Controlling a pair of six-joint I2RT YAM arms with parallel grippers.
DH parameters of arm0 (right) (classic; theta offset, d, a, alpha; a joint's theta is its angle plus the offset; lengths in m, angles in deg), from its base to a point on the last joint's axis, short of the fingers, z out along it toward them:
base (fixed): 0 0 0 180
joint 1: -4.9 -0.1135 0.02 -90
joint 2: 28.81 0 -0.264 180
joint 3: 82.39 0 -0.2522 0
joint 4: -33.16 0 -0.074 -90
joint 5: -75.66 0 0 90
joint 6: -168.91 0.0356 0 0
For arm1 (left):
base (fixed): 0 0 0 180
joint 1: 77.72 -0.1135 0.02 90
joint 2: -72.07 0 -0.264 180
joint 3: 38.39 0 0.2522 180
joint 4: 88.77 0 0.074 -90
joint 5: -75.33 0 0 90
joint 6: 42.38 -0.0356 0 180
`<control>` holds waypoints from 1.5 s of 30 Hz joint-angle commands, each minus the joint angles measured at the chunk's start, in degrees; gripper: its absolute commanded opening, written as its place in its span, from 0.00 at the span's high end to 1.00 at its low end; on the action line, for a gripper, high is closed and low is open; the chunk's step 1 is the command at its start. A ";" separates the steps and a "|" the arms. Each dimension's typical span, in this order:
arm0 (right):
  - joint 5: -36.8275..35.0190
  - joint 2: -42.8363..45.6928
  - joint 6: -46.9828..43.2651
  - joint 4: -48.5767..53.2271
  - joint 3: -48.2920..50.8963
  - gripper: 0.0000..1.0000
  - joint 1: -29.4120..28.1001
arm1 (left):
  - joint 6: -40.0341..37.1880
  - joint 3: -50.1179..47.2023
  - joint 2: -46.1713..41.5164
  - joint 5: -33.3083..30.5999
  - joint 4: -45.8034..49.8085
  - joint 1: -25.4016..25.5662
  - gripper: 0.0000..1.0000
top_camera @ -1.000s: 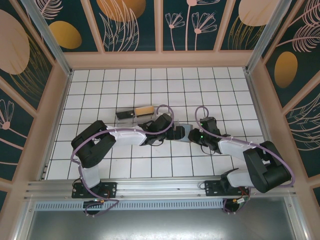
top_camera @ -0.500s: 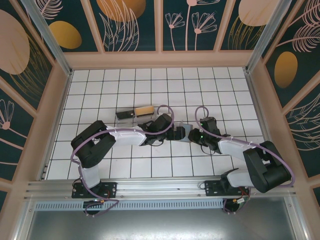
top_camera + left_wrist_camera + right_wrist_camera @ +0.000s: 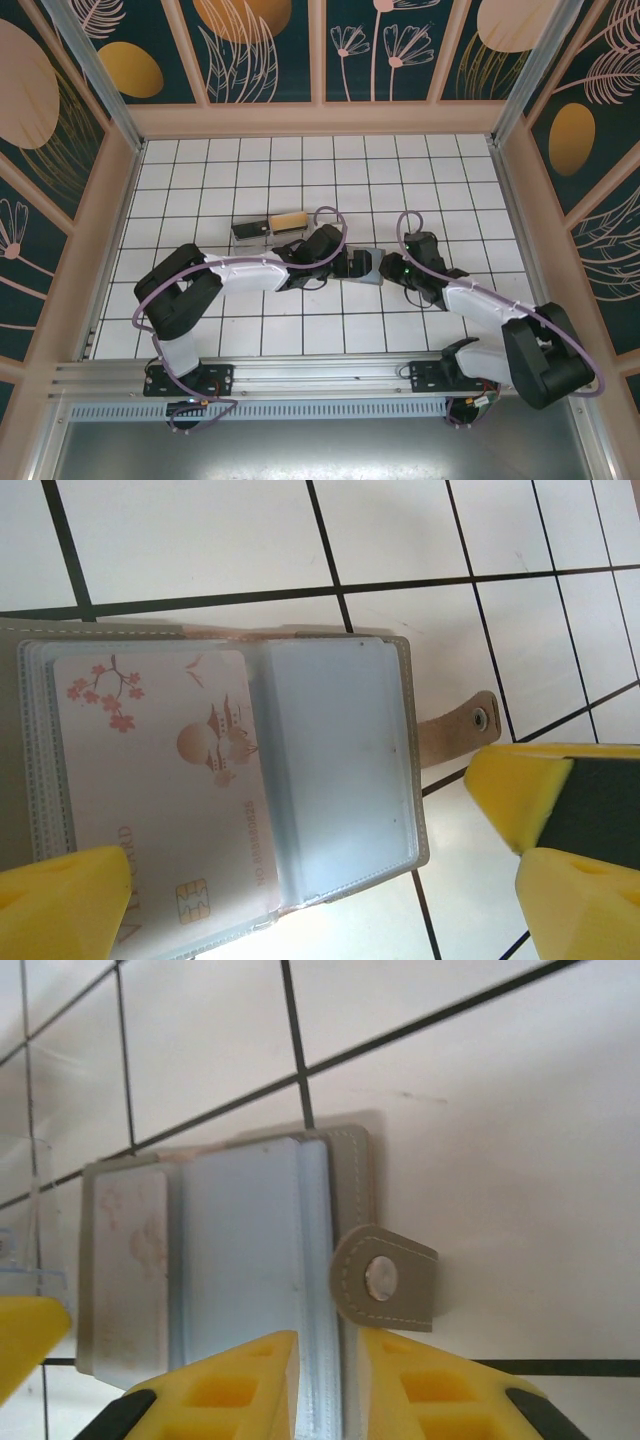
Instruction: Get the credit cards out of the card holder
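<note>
The card holder (image 3: pixel 368 268) lies open on the white tiles, a grey-beige cover with clear plastic sleeves (image 3: pixel 335 770) and a snap tab (image 3: pixel 385 1278). One of the credit cards (image 3: pixel 165 780), pale pink with blossoms and a chip, sits inside the left sleeve, and shows faintly in the right wrist view (image 3: pixel 125 1260). My right gripper (image 3: pixel 328 1345) is part open over the holder's sleeve edge just below the tab. My left gripper (image 3: pixel 320 900) hangs over the holder, open wide, one finger on either side of it. The two grippers (image 3: pixel 350 266) (image 3: pixel 392 268) meet at the holder mid-table.
A dark piece (image 3: pixel 248 229) and a tan block (image 3: pixel 289 220) lie side by side just behind the left arm. Wooden walls (image 3: pixel 115 200) enclose the tiled floor. A metal rail (image 3: pixel 320 370) runs along the near edge.
The right arm's elbow has swung right and toward the near edge, and the left arm has stretched a little. Both grippers stay at the holder.
</note>
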 commanded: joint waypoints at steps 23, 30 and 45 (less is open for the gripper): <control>16.18 -14.91 8.91 -18.25 -5.34 0.89 -3.18 | -0.21 -1.82 2.07 -6.74 5.20 -4.19 0.85; 16.63 -18.81 10.40 -19.71 -5.87 0.86 -3.62 | 0.11 -1.77 3.30 -6.32 5.64 -4.14 0.85; 16.06 -22.94 11.06 -19.44 -7.26 0.85 -4.27 | 0.40 -1.86 2.84 -5.35 5.29 -4.14 0.86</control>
